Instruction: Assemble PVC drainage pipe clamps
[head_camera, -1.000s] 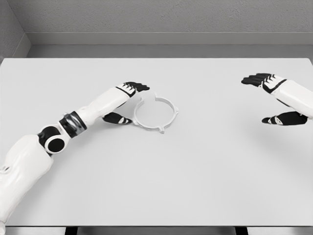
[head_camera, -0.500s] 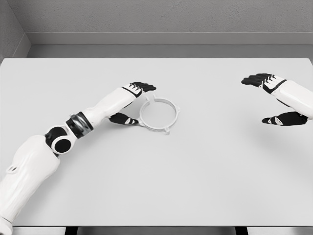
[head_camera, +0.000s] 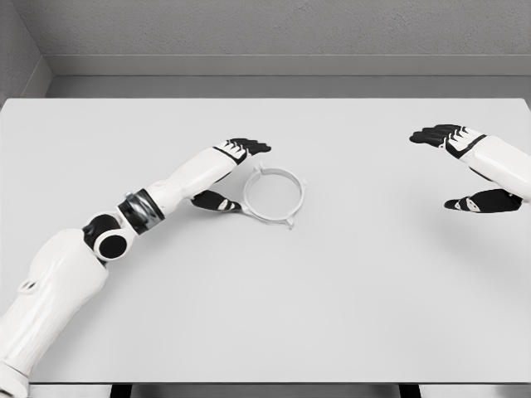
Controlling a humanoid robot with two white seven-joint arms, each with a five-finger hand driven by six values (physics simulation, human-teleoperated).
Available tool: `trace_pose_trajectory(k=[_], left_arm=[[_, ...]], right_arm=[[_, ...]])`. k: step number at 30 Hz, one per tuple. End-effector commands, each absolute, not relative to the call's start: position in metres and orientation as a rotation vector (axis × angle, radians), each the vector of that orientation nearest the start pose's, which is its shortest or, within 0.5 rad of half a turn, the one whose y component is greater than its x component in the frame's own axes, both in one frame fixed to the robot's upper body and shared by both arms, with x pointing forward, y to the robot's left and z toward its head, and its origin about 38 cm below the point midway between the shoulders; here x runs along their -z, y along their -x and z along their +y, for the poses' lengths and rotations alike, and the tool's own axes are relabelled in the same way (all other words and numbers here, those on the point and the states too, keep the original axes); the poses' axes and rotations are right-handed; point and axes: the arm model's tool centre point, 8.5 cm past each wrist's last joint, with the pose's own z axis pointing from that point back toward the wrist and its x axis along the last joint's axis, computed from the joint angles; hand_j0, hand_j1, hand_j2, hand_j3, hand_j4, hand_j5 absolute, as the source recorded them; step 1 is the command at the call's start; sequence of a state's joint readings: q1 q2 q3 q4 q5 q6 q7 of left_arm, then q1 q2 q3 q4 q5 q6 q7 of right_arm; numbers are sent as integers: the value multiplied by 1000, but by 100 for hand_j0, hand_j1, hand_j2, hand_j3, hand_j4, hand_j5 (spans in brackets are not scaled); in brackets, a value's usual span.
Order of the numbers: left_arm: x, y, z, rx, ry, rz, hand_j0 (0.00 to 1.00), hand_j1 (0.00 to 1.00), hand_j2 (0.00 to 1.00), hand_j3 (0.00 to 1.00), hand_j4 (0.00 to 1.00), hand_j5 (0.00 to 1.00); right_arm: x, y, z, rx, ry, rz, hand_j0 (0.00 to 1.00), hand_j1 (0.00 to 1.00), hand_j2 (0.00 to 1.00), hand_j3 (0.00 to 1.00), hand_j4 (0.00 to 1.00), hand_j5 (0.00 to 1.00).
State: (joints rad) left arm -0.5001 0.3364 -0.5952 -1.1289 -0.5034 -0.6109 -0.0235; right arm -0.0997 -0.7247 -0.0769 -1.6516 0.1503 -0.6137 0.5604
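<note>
Resting on smooth table, thin white ring clamp

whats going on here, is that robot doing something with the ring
A humanoid robot's left hand is at the left side of a white ring-shaped pipe clamp lying flat on the white table, fingers spread above its rim and thumb low beside it, not clearly gripping it. The right hand hovers open at the far right, holding nothing.

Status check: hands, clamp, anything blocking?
Left hand open, fingers bracketing the clamp ring's left edge. Right hand open, off at far right, holding nothing. Ring flat on the table. Nothing in the way.
</note>
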Motion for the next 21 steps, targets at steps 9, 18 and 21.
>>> trace_pose_trajectory(k=[9, 18, 21], left_arm=[[-99, -447, 172, 1449, -193, -1879, 100, 100, 100, 100, 100, 100], [-141, -467, 293, 1450, -479, -1779, 100, 100, 100, 100, 100, 100], [-162, -466, 350, 1436, -611, -1719, 100, 100, 100, 100, 100, 100]], right_arm=[[-230, -356, -374, -1535, 386, -1760, 100, 100, 100, 100, 100, 100], [-230, -356, -374, -1535, 385, -1762, 100, 100, 100, 100, 100, 100], [-230, -356, -373, -1535, 384, -1763, 100, 100, 100, 100, 100, 100]])
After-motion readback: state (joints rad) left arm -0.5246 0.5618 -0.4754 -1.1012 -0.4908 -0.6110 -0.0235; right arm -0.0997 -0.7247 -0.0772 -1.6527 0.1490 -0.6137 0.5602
